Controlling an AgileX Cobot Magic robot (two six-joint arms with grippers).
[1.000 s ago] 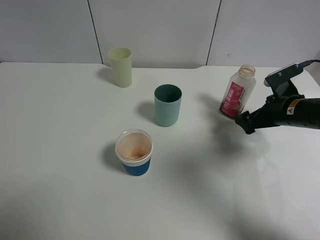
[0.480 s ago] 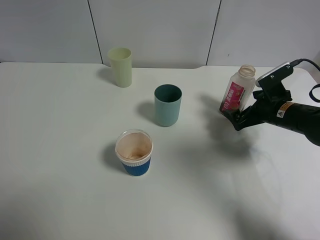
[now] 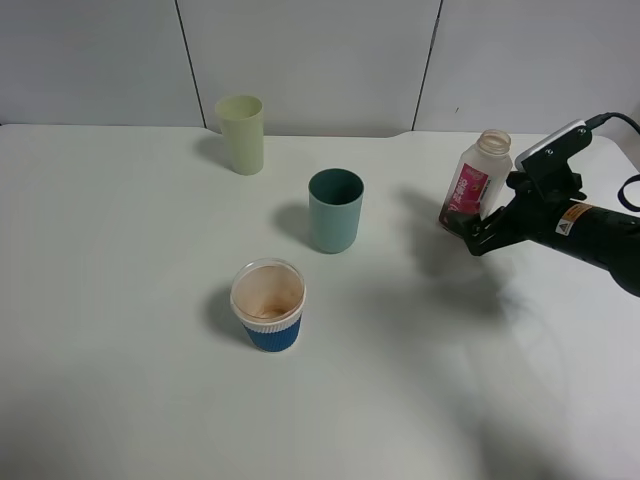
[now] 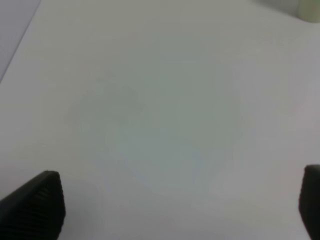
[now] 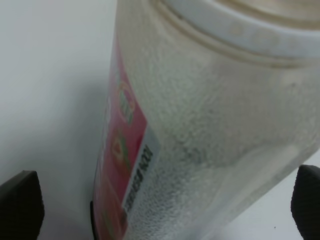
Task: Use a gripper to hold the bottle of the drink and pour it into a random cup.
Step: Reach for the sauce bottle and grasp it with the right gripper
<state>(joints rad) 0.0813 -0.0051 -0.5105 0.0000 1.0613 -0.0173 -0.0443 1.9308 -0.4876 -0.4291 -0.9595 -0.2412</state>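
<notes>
White worktop [image 3: 120,400], and the right claw [image 3: 478,236] is at the bottle of the drink [image 3: 476,185], right of frame. Its jaws are spread wide either side, not yet clamped. Nothing poured: grasp, lift and tip into the teal cup [image 3: 335,210], centre frame, all remain.

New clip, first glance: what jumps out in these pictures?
The pink-labelled bottle of the drink, far right in the high view, stands uncapped between the open jaws of the right claw. Left of it are three cups: the teal cup nearest, a pale yellow-green cup behind it, and a blue-sleeved paper cup, brown-stained inside, in front.
</notes>
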